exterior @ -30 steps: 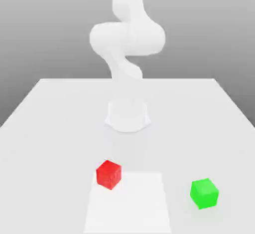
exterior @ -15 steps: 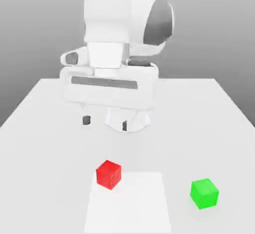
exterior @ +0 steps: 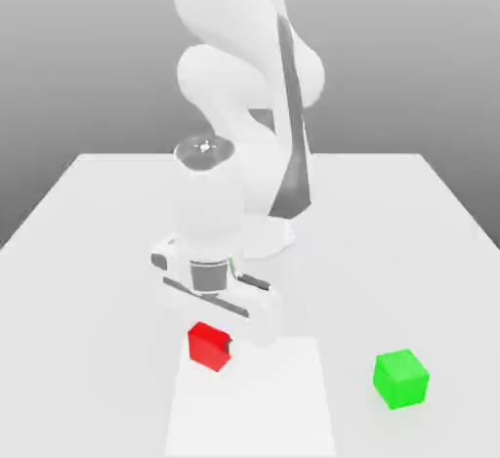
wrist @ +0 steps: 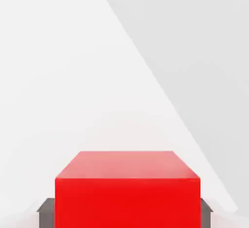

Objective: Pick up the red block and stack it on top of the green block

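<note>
Arm bent steeply down over the table [exterior: 88, 241], its gripper [exterior: 217, 341] lowered around the red block [exterior: 207, 347], dark fingers [wrist: 46, 212] close against both sides. Green block [exterior: 400, 379] sat well apart toward the exterior view's right.

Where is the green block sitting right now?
In the exterior view the green block rests on the white table toward the view's lower right, apart from the red block, which lies to its left under the gripper.
</note>
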Controlling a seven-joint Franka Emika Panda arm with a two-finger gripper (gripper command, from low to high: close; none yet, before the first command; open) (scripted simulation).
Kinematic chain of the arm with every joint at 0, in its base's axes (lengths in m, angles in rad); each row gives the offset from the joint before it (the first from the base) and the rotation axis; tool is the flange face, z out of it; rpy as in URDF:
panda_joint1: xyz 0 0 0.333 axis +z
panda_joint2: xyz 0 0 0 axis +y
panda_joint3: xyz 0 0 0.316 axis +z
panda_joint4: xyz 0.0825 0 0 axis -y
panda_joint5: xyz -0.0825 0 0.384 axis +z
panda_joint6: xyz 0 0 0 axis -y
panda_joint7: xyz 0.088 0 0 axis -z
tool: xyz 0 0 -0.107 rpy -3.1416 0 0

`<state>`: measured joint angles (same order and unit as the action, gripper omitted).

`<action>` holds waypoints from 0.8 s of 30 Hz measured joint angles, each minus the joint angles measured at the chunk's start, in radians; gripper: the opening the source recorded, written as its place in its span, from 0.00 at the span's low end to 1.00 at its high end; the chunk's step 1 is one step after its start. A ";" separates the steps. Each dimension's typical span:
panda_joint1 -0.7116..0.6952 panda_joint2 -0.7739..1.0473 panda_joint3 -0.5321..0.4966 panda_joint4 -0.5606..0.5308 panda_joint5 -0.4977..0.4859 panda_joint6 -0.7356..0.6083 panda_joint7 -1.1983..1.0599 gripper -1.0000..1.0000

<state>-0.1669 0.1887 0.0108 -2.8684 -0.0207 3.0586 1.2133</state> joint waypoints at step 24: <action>0.411 -0.067 0.206 0.275 -0.046 -0.344 0.400 0.00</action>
<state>0.2445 0.1222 0.2166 -2.5929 -0.0670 2.7142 1.6136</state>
